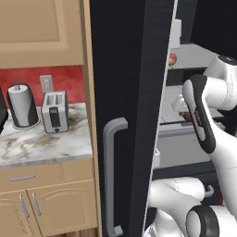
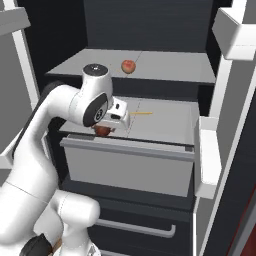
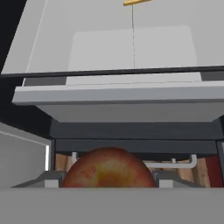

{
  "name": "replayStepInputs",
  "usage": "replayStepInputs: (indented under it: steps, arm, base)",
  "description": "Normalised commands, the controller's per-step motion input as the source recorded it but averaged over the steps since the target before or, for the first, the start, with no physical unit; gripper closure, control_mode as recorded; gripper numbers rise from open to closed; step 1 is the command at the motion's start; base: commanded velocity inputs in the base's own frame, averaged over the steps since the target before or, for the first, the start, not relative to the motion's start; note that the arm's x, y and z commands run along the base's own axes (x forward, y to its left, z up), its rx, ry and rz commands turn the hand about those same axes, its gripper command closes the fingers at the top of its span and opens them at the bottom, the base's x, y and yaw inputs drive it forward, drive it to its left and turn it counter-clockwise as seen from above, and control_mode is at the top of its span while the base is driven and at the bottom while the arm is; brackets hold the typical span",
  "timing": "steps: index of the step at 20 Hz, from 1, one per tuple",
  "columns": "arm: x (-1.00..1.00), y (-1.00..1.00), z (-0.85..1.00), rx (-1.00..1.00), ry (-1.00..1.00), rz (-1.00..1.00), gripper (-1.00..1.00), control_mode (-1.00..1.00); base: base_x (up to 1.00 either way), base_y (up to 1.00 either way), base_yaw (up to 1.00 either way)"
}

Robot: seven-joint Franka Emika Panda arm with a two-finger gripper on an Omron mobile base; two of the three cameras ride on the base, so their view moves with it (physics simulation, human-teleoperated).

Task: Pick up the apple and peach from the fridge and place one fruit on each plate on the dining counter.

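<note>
Step in hand: first fruit retrieval. We log the pincer (image 3: 107, 186) clenched on one red-yellow fruit (image 3: 108, 168), held just above the front edge of the drawer (image 2: 127, 167) inside the open fridge (image 1: 125, 92). Next move, we judge: withdraw clear of the shelves and carry it to the dining counter.

Count: fruits, two (the second fruit (image 2: 129, 65) sits mid upper shelf (image 2: 170, 65)); toaster (image 1: 54, 111), one.

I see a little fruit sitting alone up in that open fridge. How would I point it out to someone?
Start at the tall black fridge with its doors open. On the grey upper shelf, above the pulled-out drawer, sits a small round red-orange fruit. It lies free on the shelf, unlike the redder fruit held at the gripper below.
</note>
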Motion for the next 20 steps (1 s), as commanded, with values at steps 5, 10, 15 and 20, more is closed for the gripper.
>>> replayStepInputs:
  steps: [5, 10, 15, 20]
  arm:
    - [-0.24, 0.07, 0.01, 0.0, -0.04, 0.0, 1.0, -1.0]
    - [0.0, 0.0, 0.0, 0.0, 0.0, 0.0, 1.0, -1.0]
    - [0.0, 0.0, 0.0, 0.0, 0.0, 0.0, 1.0, 1.0]
    - [0.0, 0.0, 0.0, 0.0, 0.0, 0.0, 1.0, 1.0]
  base:
    - [0.0, 0.0, 0.0]
    - [0.0, 0.0, 0.0]
    - [-0.63, 0.0, 0.0]
    - [-1.0, 0.0, 0.0]
